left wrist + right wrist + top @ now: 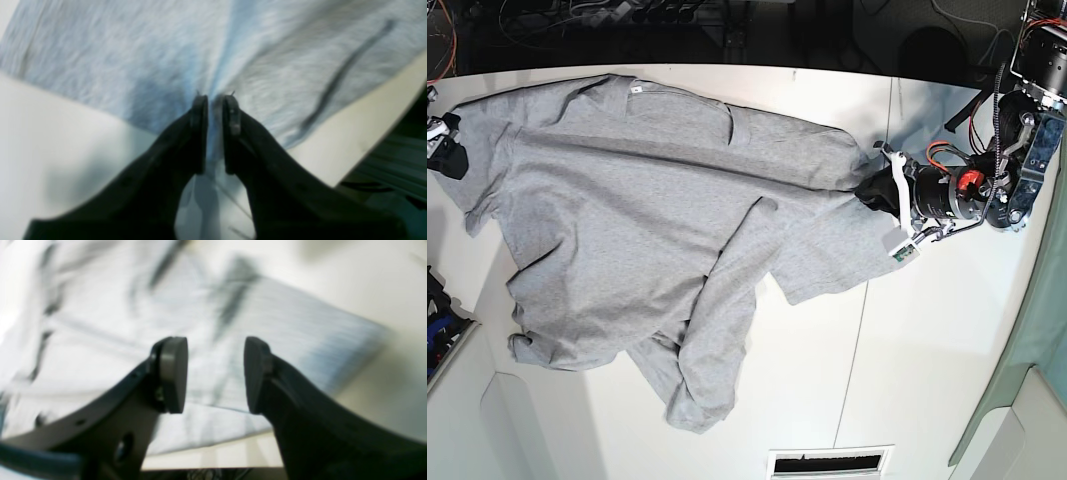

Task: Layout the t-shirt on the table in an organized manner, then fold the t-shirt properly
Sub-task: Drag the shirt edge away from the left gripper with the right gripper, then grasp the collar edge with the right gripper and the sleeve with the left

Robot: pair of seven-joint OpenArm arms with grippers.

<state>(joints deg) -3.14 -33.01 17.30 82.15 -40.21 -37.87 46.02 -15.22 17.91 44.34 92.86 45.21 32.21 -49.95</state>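
The grey t-shirt [647, 200] lies spread but rumpled on the white table [947, 350], with one part folded over near the front. My left gripper [868, 190] is at the shirt's right edge. In the left wrist view its fingers [199, 133] stand nearly together on a tented ridge of the t-shirt [133, 60]. My right gripper [449, 150] is at the shirt's far left edge. In the right wrist view the right gripper [215, 373] hangs open above the blurred t-shirt [100, 340], with nothing between its pads.
A thin seam [857, 330] runs across the table, and a slotted vent [832, 462] sits at its front edge. Cables and dark gear line the back. The table's edge [377, 146] lies close to the right of the left gripper.
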